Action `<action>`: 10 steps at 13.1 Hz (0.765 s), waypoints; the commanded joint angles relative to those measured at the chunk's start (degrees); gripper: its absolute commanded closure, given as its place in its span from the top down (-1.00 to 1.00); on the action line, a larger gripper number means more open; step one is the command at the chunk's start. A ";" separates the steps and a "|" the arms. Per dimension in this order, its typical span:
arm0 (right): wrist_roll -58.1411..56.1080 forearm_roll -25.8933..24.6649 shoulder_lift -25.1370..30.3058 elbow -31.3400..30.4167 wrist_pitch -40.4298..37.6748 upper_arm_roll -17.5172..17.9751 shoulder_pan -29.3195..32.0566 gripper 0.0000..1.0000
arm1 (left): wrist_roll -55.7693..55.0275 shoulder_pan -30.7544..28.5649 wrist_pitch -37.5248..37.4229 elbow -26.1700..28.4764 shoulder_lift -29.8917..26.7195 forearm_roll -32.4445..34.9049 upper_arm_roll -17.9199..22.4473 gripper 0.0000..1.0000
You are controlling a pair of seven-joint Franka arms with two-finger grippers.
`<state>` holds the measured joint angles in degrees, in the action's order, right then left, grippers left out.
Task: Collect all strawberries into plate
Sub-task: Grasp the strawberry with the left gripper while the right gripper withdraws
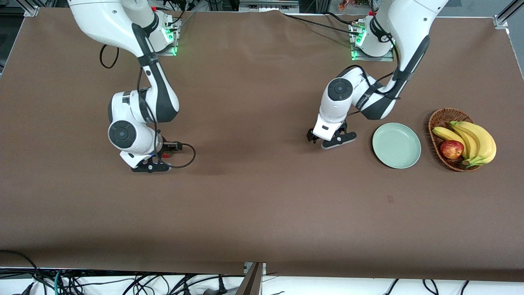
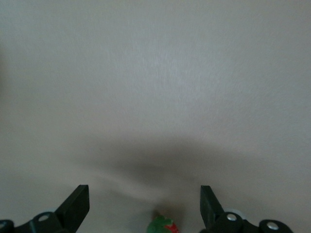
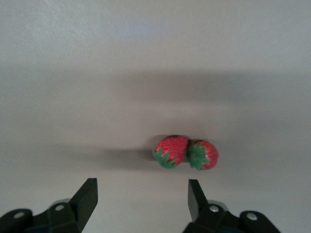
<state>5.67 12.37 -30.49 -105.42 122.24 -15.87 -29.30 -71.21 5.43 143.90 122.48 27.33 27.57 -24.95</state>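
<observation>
Two strawberries (image 3: 171, 151) (image 3: 203, 154) lie touching each other on the brown table, just past the fingertips of my right gripper (image 3: 142, 194). It is open with nothing between its fingers. In the front view this gripper (image 1: 150, 166) sits low at the right arm's end, with a bit of red strawberry (image 1: 166, 155) showing beside it. A third strawberry (image 2: 164, 226) lies between the fingers of my open left gripper (image 2: 143, 204), untouched. That gripper (image 1: 330, 138) is low over the table beside the mint-green plate (image 1: 396, 145), which has nothing on it.
A wicker basket (image 1: 440, 119) with bananas (image 1: 475, 141) and a red apple (image 1: 451, 149) stands beside the plate, away from the left arm's end. Cables hang along the table's front edge.
</observation>
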 commanded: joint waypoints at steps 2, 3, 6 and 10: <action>-3.03 4.15 -0.71 -3.20 3.25 0.58 0.92 0.45 | -6.30 -0.51 1.37 1.79 0.18 2.49 -2.55 1.00; -3.99 4.15 -0.71 -3.38 3.35 0.58 0.92 0.45 | -7.09 -0.51 3.21 2.58 0.18 2.49 -2.56 1.00; -6.02 4.15 -0.71 -3.56 3.35 0.49 1.70 0.43 | -7.71 -0.07 3.84 3.47 0.36 2.49 -2.64 1.00; -9.69 4.24 -2.11 -3.56 5.89 0.58 3.72 0.34 | -9.20 -0.07 3.84 4.17 0.36 2.49 -2.64 0.22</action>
<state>-0.50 15.38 -32.31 -108.02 126.07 -15.82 -27.28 -77.63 5.43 146.93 125.75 28.19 28.41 -27.40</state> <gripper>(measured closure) 0.313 0.088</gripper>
